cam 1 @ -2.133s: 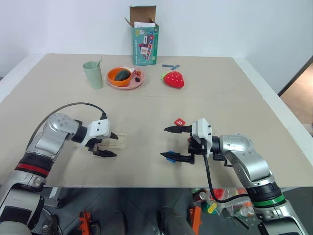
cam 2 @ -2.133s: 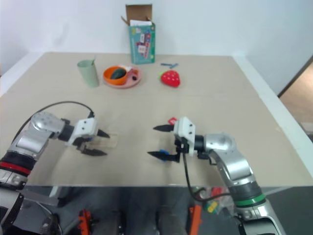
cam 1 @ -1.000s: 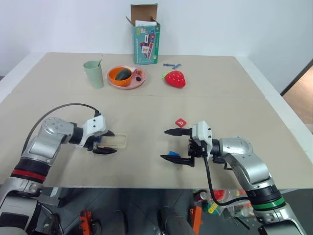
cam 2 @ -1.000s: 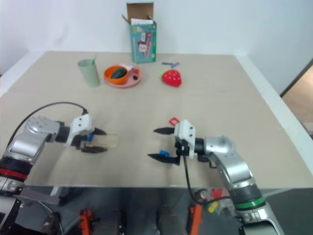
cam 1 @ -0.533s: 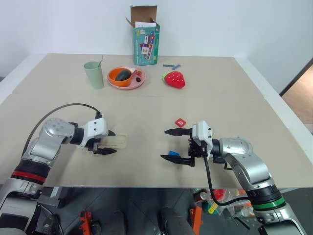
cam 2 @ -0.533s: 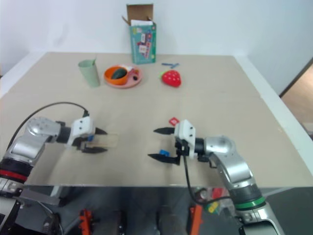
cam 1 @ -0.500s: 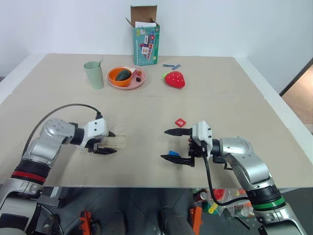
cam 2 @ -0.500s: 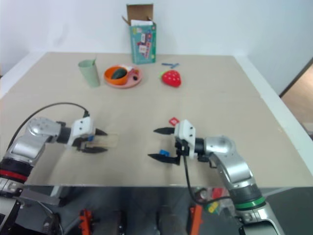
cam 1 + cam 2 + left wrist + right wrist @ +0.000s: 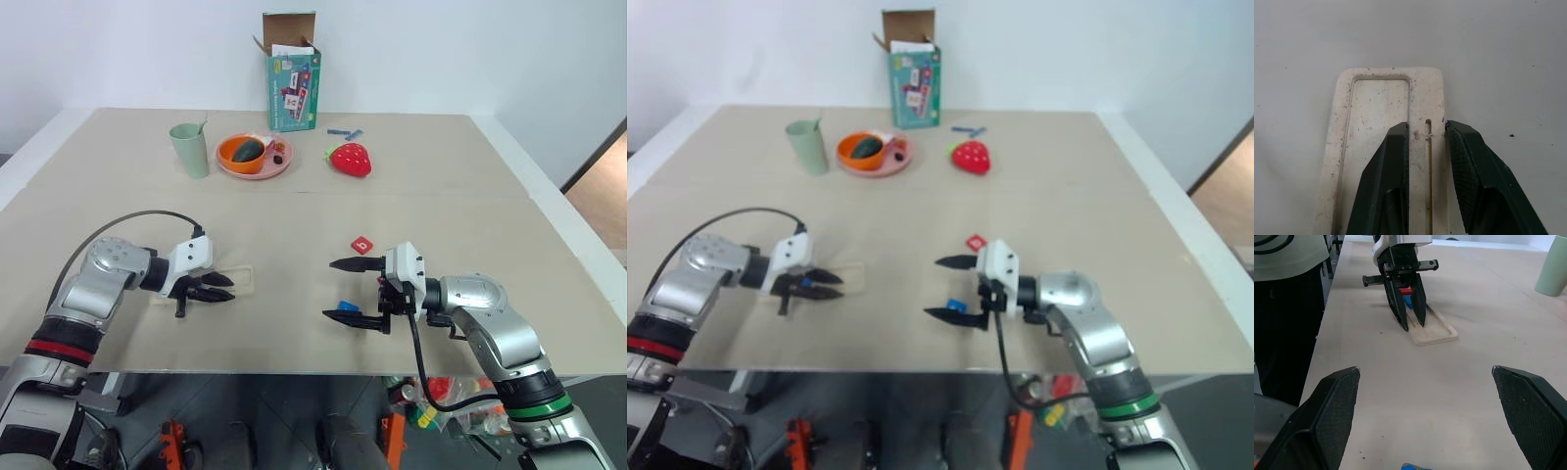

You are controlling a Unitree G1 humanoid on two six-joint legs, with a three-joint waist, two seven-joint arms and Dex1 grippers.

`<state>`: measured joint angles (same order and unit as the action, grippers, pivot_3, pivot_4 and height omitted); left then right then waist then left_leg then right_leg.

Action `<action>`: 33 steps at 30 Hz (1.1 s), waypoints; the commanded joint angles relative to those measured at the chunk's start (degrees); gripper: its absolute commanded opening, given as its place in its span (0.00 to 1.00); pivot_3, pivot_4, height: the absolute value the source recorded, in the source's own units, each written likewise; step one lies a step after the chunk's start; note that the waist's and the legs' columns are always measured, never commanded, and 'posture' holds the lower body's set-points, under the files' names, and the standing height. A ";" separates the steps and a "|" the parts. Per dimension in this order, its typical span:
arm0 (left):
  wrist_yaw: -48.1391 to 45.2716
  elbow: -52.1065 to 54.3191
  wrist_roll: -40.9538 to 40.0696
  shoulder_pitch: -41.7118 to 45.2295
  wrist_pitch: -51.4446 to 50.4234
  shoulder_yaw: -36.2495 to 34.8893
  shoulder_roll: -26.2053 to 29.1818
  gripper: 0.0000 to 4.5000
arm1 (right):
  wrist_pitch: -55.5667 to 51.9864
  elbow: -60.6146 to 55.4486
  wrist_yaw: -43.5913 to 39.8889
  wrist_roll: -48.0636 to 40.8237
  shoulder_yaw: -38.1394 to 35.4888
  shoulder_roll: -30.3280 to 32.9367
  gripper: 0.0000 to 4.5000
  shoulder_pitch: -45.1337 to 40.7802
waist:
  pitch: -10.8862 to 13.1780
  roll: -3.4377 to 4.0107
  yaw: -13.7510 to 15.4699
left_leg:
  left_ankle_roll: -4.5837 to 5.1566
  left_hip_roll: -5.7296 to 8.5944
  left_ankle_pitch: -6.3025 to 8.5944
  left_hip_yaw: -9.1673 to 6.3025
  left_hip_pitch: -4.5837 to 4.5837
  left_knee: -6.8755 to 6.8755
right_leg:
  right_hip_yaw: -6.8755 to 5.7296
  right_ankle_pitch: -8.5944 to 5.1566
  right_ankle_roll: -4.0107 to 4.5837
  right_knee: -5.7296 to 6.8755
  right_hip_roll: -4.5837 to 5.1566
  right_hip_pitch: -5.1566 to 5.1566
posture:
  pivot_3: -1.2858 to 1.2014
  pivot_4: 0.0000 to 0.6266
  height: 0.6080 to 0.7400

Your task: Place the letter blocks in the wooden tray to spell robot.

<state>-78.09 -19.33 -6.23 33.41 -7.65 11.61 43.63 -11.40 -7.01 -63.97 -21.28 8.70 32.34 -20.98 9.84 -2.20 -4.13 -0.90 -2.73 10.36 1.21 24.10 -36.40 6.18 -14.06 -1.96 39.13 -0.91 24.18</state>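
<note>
The right claw [image 9: 343,290] hovers over the counter [image 9: 441,196] with its fingers spread wide, holding nothing; a blue block [image 9: 342,306] lies under it. The left claw [image 9: 223,288] is nearly closed over the tray [image 9: 1386,107], its tips astride a thin slot. Past the right claw lies a red block [image 9: 361,244].

counter [image 9: 441,211]: beige, spans most of the frame
cup [image 9: 188,149]: pale green, upper left, just left of the plate
plate [image 9: 254,157]: round, orange-pink, holds an orange bowl with something dark in it
strawberry toy [image 9: 349,159]: red, upper centre, right of the plate
box [image 9: 291,70]: teal carton, flaps open, top centre by the wall
</note>
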 commanded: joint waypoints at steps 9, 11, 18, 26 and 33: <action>0.14 0.39 3.47 2.43 1.56 3.38 -1.50 0.28 | 0.48 -1.10 -0.72 0.31 -0.30 0.27 1.00 -0.71 | 0.00 0.00 0.23 | 0.03 0.02 -0.04 0.02 0.02 -0.01 | -0.01 0.02 0.03 0.00 0.05 0.00 | 0.52 0.24 1.00; 0.34 1.30 3.97 3.88 0.87 4.12 -2.68 0.28 | 0.69 -0.88 -0.73 0.50 -0.28 0.19 1.00 -0.71 | 0.00 0.00 0.62 | 0.03 0.05 -0.04 0.04 0.06 -0.01 | -0.03 0.01 0.00 0.00 0.10 -0.01 | 0.52 0.24 1.00; 0.45 2.59 5.80 7.86 -1.54 6.77 -6.79 0.28 | 0.69 -0.53 -0.17 0.90 -0.40 -0.26 1.00 -0.69 | 0.02 -0.02 1.44 | 0.00 0.07 -0.03 0.20 0.24 -0.06 | 0.03 -0.07 -0.18 -0.09 0.14 0.08 | 0.52 0.24 1.00; 0.71 2.30 7.15 10.37 -2.48 8.40 -9.41 0.28 | 0.32 -0.60 0.93 0.35 -1.49 0.14 1.00 0.57 | 0.04 -0.03 1.44 | -0.02 0.07 0.04 0.16 0.29 0.01 | 0.00 -0.12 -0.36 -0.09 0.12 0.12 | 0.52 0.24 1.00; 1.74 1.25 7.43 11.35 -3.34 8.85 -11.67 0.28 | 0.59 -0.74 1.20 0.55 -1.36 0.04 1.00 1.21 | 0.04 -0.03 1.56 | -0.02 0.09 0.04 0.15 0.30 -0.04 | 0.01 -0.12 -0.35 -0.09 0.13 0.09 | 0.52 0.24 1.00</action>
<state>-76.76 -18.32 1.19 43.31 -10.57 20.01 32.74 -11.37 -6.43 -63.03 -20.15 8.82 32.16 -19.74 9.87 -2.23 -2.58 -0.92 -2.63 10.39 1.35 24.41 -36.46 6.18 -14.18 -2.31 39.04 -0.77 24.25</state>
